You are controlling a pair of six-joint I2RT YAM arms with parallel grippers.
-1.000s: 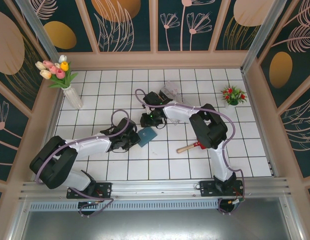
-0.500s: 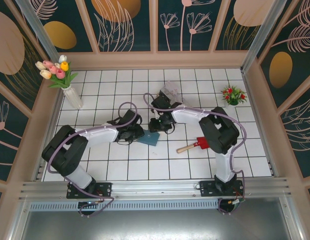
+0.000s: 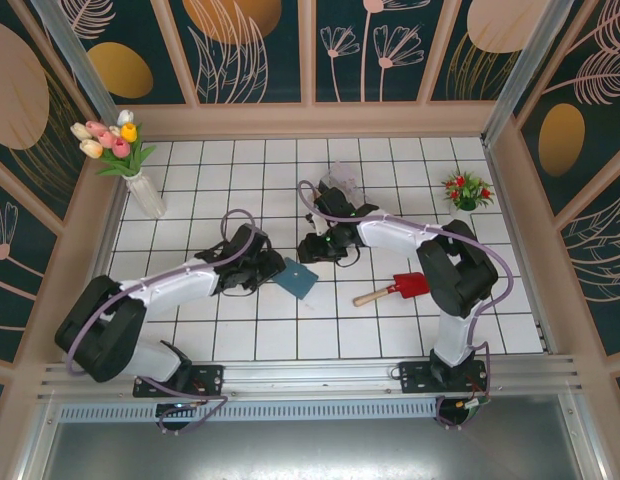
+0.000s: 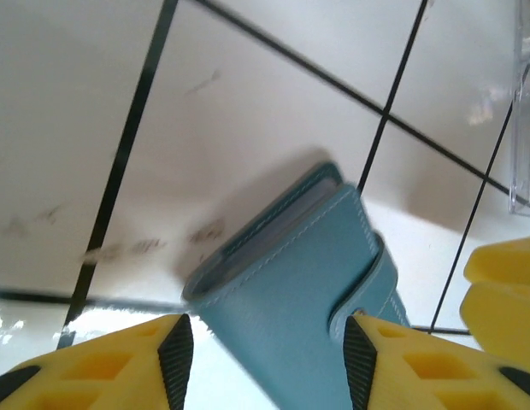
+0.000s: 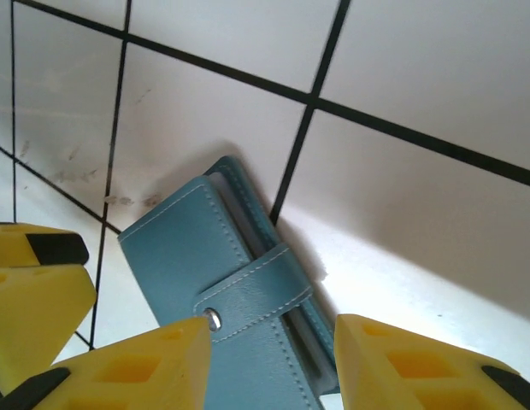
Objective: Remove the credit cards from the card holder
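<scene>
My left claw is released. Its jaws stand apart with the holder lying between the two yellow fingers, and a strip of white tile shows along the holder's left edge. My right claw is unclenched too, its fingers spread to either side of the same holder. From that wrist I cannot tell whether the pads brush its edges.

The holder lies flat on the table, near the middle, between my two claws, which come at it from opposite sides. It is folded closed. From above it sits diagonal to the tile lines, one corner toward the far wall, and its longer sides run from far-left to near-right. In my left wrist view its long axis runs from between my fingers up and away from me. The tab wraps over from the right-hand edge and is fastened by the snap.

I count one holder, one tab and one snap. I cannot count the cards, since only a thin grey layer shows between the covers.

Also on the table are one shovel to the right of the holder, one clear box behind my right claw, one vase far left and one plant far right.
</scene>
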